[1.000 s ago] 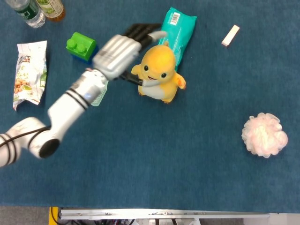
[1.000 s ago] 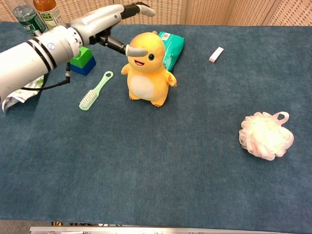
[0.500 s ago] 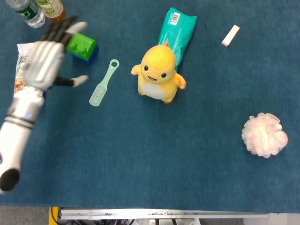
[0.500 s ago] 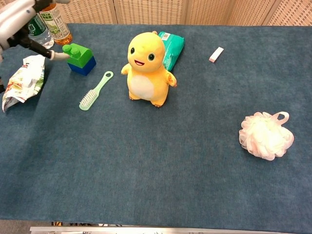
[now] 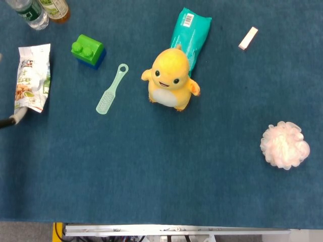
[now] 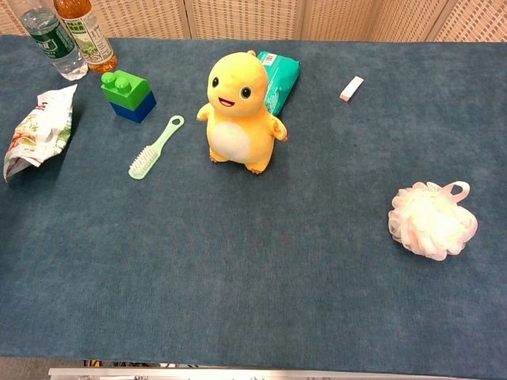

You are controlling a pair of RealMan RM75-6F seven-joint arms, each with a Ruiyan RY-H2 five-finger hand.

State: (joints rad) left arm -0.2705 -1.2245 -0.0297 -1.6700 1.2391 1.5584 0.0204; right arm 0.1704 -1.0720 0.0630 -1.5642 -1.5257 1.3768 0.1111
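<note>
One yellow plush toy (image 5: 170, 78) stands upright near the middle-top of the blue tablecloth (image 5: 151, 171), its back touching one teal packet (image 5: 191, 31) lying behind it; in the chest view the toy (image 6: 238, 111) faces the camera, upright, nothing gripping it. One light green brush (image 5: 111, 96) lies just left of the toy, apart from it. One green-and-blue block (image 5: 88, 50) sits up-left of the brush. One snack bag (image 5: 32, 78) lies near the left edge. Two bottles (image 6: 70, 36) stand side by side in the top left corner, one with a green label, one with amber liquid. One small white eraser-like piece (image 5: 248, 38) at top right, well apart from the rest. One pink bath pouf (image 5: 284, 144) at the right side, alone. Left hand: only a blurred dark tip (image 5: 11, 120) pokes in at the left edge just below the snack bag, cannot tell if fingers are spread or curled. Right hand shows in neither view.
</note>
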